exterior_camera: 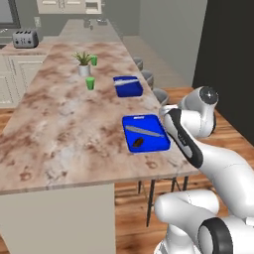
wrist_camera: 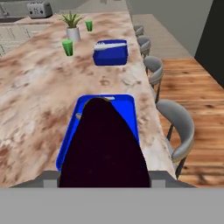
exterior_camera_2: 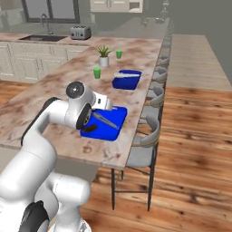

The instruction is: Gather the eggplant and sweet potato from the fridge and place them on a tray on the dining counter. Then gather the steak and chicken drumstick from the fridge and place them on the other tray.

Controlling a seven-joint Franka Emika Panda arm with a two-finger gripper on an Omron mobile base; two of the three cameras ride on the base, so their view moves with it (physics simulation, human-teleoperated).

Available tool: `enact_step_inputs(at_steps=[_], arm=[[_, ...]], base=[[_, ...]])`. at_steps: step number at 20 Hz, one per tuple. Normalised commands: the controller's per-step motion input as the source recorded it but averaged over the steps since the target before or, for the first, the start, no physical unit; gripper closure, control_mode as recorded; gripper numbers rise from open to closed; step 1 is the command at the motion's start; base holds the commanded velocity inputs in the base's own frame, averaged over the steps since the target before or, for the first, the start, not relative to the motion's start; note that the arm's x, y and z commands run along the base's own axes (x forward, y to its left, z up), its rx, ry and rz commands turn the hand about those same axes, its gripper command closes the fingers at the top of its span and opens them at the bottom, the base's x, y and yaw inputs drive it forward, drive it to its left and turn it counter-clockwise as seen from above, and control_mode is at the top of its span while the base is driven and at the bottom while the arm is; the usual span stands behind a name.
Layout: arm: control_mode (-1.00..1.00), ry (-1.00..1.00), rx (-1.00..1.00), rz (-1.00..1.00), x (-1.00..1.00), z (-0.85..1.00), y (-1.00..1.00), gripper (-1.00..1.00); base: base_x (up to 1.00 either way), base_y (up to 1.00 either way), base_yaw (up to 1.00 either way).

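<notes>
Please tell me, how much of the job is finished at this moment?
Done: the sweet potato lies on the near tray. In hand: the end effector holds the dark eggplant over that tray, not yet set down. Left: steak and chicken drumstick; the far tray carries just a silver utensil.

1. A large, very dark purple-black eggplant (wrist_camera: 105, 148) takes up the lower middle of the frame, its narrow end pointing away.
2. Behind it lies a blue tray (wrist_camera: 131, 113) on the marbled worktop (wrist_camera: 39, 96), near the worktop's right edge.
3. Farther along sits a second blue tray (wrist_camera: 111, 56) with a pale utensil (wrist_camera: 109, 45) across it.
4. A potted plant (wrist_camera: 72, 27) stands between two green cups (wrist_camera: 67, 47).
5. Grey stools (wrist_camera: 177, 122) line the right side.
6. A toaster (wrist_camera: 39, 8) sits far back.
</notes>
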Motion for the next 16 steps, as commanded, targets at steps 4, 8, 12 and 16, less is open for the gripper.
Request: enact_step_inputs(at_steps=[4, 8, 12, 16], arm=[[1.00, 0.00, 0.00, 0.00, 0.00, 0.00, 0.00, 1.00], [1.00, 0.00, 0.00, 0.00, 0.00, 0.00, 0.00, 1.00], [1.00, 0.00, 0.00, 0.00, 0.00, 0.00, 0.00, 1.00], [1.00, 0.00, 0.00, 0.00, 0.00, 0.00, 0.00, 1.00]], base=[[0.03, -0.30, 0.00], [0.00, -0.03, 0.00], [0.00, 0.00, 0.00], [0.00, 0.00, 0.00]])
